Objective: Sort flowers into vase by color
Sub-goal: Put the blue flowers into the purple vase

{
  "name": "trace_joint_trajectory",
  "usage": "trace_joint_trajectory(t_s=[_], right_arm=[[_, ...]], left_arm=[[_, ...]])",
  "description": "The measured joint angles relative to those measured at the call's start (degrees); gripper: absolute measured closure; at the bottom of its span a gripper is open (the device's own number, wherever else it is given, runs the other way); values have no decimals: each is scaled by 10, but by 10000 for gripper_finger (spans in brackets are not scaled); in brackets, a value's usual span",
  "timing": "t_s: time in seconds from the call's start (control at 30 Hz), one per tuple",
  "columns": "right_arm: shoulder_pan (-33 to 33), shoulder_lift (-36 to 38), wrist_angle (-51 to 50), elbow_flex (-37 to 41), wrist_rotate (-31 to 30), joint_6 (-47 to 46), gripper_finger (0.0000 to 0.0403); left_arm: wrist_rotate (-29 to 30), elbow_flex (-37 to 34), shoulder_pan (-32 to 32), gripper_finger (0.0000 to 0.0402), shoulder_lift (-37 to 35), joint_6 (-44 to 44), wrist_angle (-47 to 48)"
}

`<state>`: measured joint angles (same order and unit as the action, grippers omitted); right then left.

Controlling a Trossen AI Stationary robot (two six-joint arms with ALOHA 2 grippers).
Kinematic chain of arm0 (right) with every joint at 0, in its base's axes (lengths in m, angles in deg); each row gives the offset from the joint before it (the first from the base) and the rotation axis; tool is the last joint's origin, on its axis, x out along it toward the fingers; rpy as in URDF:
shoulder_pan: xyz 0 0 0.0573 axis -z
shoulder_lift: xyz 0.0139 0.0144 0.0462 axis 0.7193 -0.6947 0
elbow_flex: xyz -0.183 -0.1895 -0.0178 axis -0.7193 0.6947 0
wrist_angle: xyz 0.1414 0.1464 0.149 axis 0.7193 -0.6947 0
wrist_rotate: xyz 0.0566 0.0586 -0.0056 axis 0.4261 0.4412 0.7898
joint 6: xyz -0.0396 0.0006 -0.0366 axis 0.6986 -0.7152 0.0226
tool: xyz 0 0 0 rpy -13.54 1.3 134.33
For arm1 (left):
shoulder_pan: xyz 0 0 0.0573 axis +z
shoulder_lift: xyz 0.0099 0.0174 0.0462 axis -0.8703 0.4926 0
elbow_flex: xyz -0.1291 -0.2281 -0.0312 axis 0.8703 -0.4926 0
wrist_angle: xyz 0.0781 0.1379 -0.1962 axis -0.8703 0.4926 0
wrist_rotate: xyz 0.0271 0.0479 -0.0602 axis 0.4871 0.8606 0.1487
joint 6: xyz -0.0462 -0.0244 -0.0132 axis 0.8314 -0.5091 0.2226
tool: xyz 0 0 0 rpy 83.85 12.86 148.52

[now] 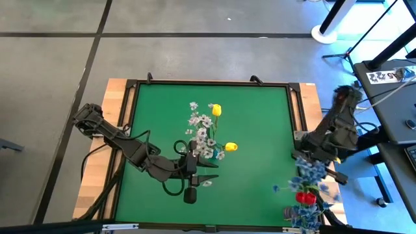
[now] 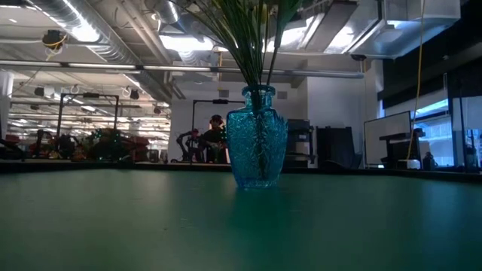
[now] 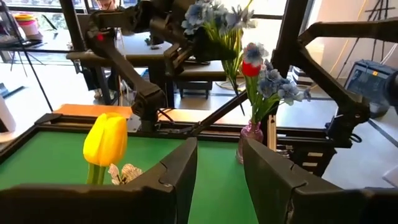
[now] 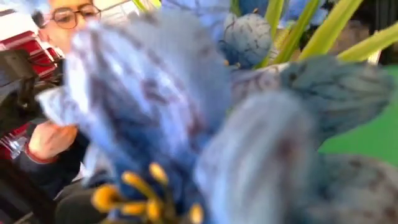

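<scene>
Two vases stand on the green mat [image 1: 260, 123]. We see a blue glass vase [image 2: 257, 139] near the middle, holding white sprigs [image 1: 201, 127] and two yellow buds [image 1: 216, 110]. In the low view, thin green stems [image 2: 252, 45] rise out of its neck. A small pink vase [image 3: 250, 138] sits at the mat's near right corner, holding blue clusters [image 1: 311, 172] and two red buds [image 1: 305, 197].

We find the left gripper [image 1: 207, 171] high over the mat, just beside the blue glass vase. Its wrist view shows the two dark fingers [image 3: 177, 174] spread apart with nothing between them; one yellow bud stands close beside them, and the pink vase with its blue and red flowers shows beyond.

We place the right arm [image 1: 335, 130] at the table's right edge, reaching toward the blue clusters. Blue petals fill its wrist view so fully that we cannot tell how its fingers stand. A person shows behind them, a hand [image 4: 50, 140] visible at the side.
</scene>
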<state>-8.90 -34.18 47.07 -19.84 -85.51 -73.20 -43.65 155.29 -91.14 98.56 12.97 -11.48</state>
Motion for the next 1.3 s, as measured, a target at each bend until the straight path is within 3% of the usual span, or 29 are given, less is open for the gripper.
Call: trace_joint_trajectory(t_s=[0.13,0.3,0.47,0.9,1.3], right_arm=[[-117,0,29,19,-130,28,393],[-214,-7,44,30,-254,35,393],[-264,-15,60,30,-320,49,392],[-279,-63,78,30,-338,36,392],[-279,-101,50,29,-312,26,380]], left_arm=[[0,0,-2,276,0,2,0],[0,0,-2,276,0,2,0],[0,0,-1,276,0,2,0],[0,0,-1,276,0,2,0],[0,0,-1,276,0,2,0]])
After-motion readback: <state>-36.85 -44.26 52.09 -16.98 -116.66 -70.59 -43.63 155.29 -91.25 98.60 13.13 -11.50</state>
